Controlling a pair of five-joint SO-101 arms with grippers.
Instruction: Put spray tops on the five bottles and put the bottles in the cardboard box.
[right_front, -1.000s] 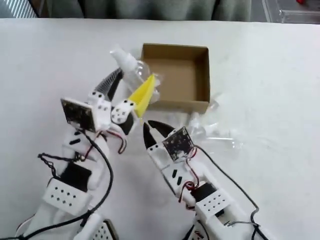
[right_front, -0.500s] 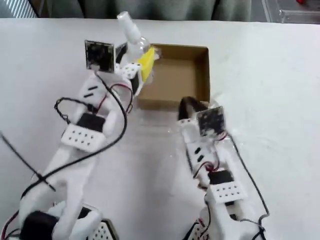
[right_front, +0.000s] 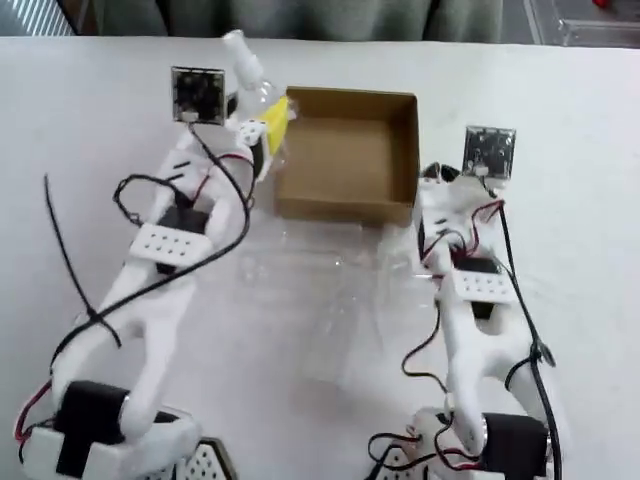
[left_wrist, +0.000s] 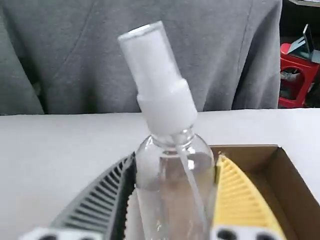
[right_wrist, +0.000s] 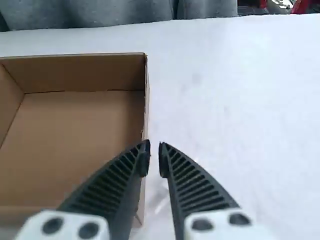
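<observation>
My left gripper (left_wrist: 176, 162) is shut on a clear bottle (left_wrist: 170, 190) with a white spray top (left_wrist: 162, 95); the grey and yellow fingers (left_wrist: 240, 200) clamp its body. In the high view this bottle (right_front: 252, 80) is held tilted by the left gripper (right_front: 264, 115) at the far left corner of the cardboard box (right_front: 400, 205). The box's inside looks bare. My right gripper (right_wrist: 152, 157) is shut on nothing, just above the box's right wall (right_wrist: 145, 90). From above, the right gripper (right_front: 432, 180) sits at the box's right side.
Faint clear bottles (right_front: 400, 262) lie on the white table in front of the box, between the two arms. Grey cloth hangs behind the table's far edge. Open table lies right of the box (right_wrist: 240, 90).
My left arm carried the bottle from the box's near left side to its far left corner. My right arm swung from in front of the box to its right side.
</observation>
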